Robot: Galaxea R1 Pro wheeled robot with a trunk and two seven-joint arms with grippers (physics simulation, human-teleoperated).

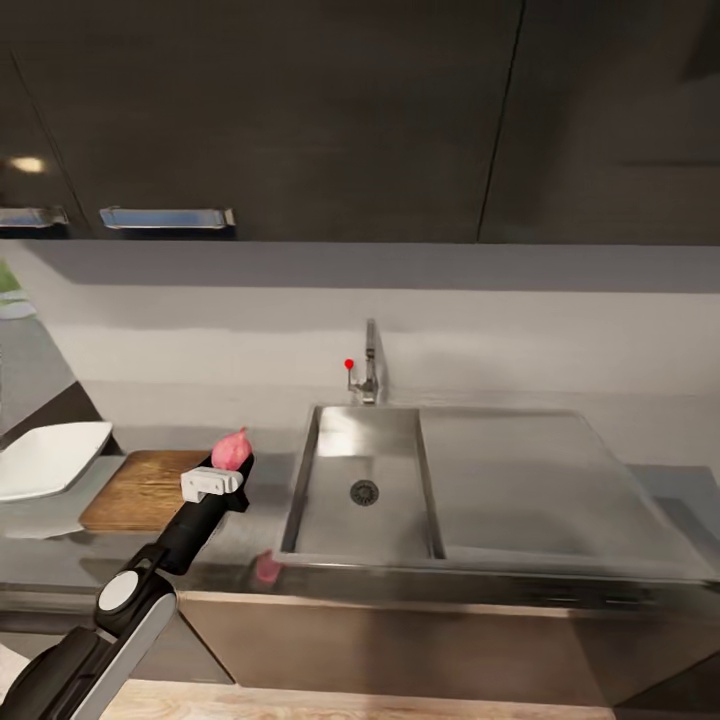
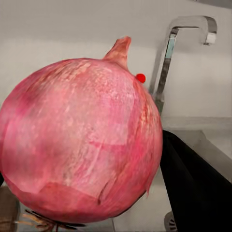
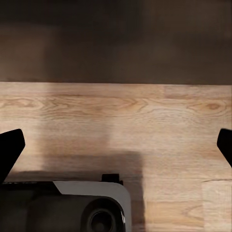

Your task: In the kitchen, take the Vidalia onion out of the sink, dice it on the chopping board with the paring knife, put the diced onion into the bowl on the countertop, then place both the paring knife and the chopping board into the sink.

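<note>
Reaching up from the lower left of the head view, the left gripper is clamped on the Vidalia onion, carrying it clear of the sink toward the chopping board at left, presumably to set it down for dicing. Whether the bulb already hangs over the board's edge is hard to judge. The right gripper hangs parted above the wooden floor, idle. Farther left, the bowl waits on the countertop. Behind stands the tap.

Kitchen: sink, tap, cabinets
</note>
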